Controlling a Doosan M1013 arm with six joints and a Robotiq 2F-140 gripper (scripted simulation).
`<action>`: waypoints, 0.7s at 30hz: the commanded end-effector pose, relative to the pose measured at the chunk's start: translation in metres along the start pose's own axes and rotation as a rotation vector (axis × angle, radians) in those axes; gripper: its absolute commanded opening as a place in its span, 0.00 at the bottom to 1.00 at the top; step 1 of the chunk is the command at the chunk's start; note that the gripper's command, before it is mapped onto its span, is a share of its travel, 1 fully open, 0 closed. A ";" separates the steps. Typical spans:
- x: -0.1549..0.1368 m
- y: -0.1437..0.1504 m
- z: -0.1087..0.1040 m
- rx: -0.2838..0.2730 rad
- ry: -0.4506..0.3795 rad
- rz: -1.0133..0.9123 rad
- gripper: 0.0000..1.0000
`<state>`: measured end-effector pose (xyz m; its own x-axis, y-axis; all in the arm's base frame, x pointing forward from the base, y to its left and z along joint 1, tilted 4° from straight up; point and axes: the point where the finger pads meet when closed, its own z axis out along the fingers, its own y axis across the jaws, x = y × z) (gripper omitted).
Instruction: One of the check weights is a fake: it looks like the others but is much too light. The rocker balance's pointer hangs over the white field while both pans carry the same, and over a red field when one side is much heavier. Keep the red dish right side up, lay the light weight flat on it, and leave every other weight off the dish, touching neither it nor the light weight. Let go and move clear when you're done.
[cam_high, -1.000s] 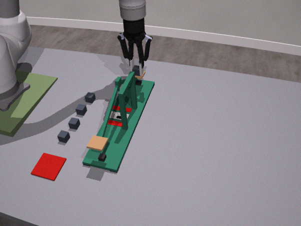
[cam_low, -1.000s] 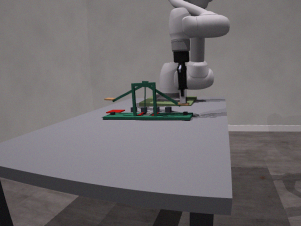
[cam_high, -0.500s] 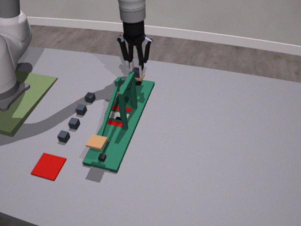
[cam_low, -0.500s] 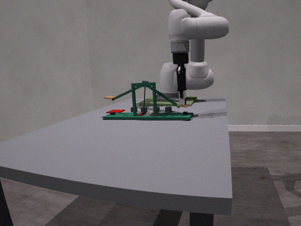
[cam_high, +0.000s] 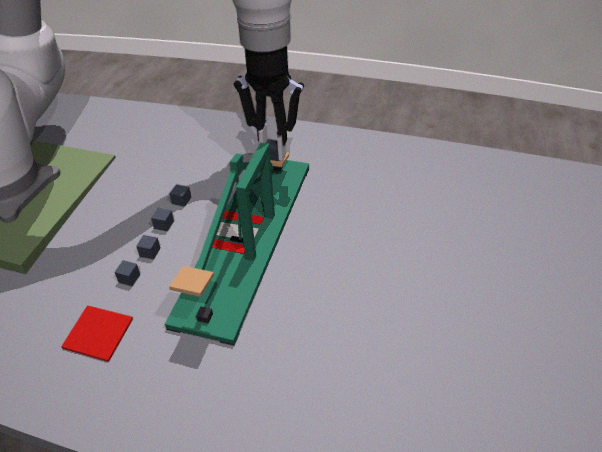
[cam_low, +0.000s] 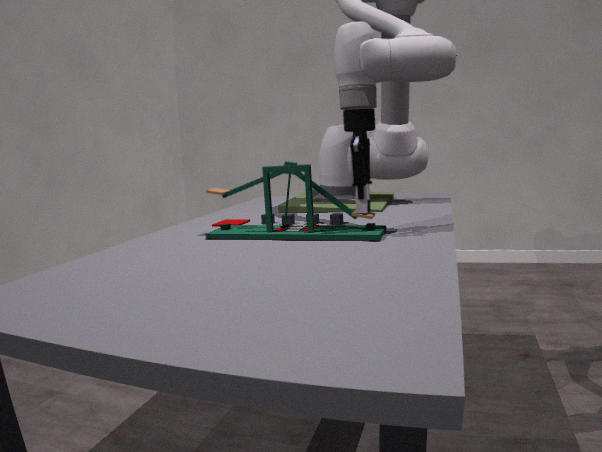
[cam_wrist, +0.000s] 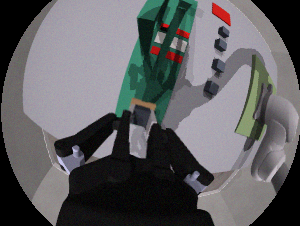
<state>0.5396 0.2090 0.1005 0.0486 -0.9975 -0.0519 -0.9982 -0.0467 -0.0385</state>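
the gripper (cam_high: 270, 137) stands upright over the far end of the green rocker balance (cam_high: 235, 300), its fingers closed on a dark grey check weight (cam_high: 273, 146) that rests on the far tan pan (cam_high: 281, 160). in the wrist view the weight (cam_wrist: 142, 116) shows as a small block pinched between the two pale pads, with the pan's edge just beyond it. from the side view that pan (cam_low: 363, 215) sits low, close to the balance's base, while the beam slopes up away from the fingers to the near tan pan (cam_low: 216, 191), which hangs high in the air. seen from above, the near pan (cam_high: 191, 280) carries nothing, and a small black stop block (cam_high: 204, 314) sits on the base plate under it. the red and white scale fields (cam_high: 235, 231) lie on the base between the uprights, well short of the fingers; where the pointer hangs over them is too small to tell. four more check weights (cam_high: 148, 246) stand in a row on the grey table (cam_high: 425, 300), off to one side of the balance and well apart from the fingers. the red dish (cam_high: 97, 332) lies flat on the table beyond the end of that row, farthest of all from the gripper, with nothing on it.
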 end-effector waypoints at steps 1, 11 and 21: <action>0.001 0.000 0.002 0.000 0.000 0.000 0.24; 0.005 0.000 0.007 0.000 0.000 0.000 0.24; 0.009 0.000 0.012 0.000 0.000 0.000 0.24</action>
<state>0.5403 0.2016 0.0895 0.0487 -0.9975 -0.0519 -0.9982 -0.0467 -0.0385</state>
